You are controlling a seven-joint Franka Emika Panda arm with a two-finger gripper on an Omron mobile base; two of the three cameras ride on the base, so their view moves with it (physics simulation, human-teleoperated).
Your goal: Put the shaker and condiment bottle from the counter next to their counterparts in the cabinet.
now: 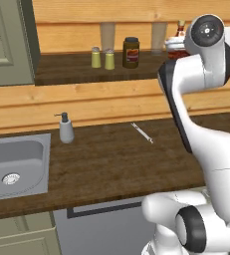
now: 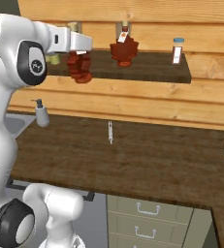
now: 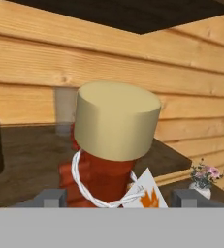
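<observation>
In the right base view my gripper [image 2: 79,57] is shut on the red ridged condiment bottle [image 2: 79,68], which hangs at the front edge of the cabinet floor [image 2: 152,69]. The hand view has the bottle's tan cap [image 3: 117,123] close up, with its white label [image 3: 146,193] below and my fingertips [image 3: 52,197] on either side. The twin bottle [image 2: 124,49] stands on the cabinet floor to the right of the held one. Two yellow-green shakers [image 1: 95,57] [image 1: 109,59] stand side by side in the cabinet [image 1: 66,70].
A dark brown jar [image 1: 131,52] stands right of the shakers. A reddish-brown shaker [image 2: 177,51] is at the shelf's right end. On the counter [image 1: 111,162] are a grey soap dispenser [image 1: 65,128], a thin utensil [image 1: 142,133] and the steel sink [image 1: 14,167]. The grey-green door [image 1: 7,42] stands at left.
</observation>
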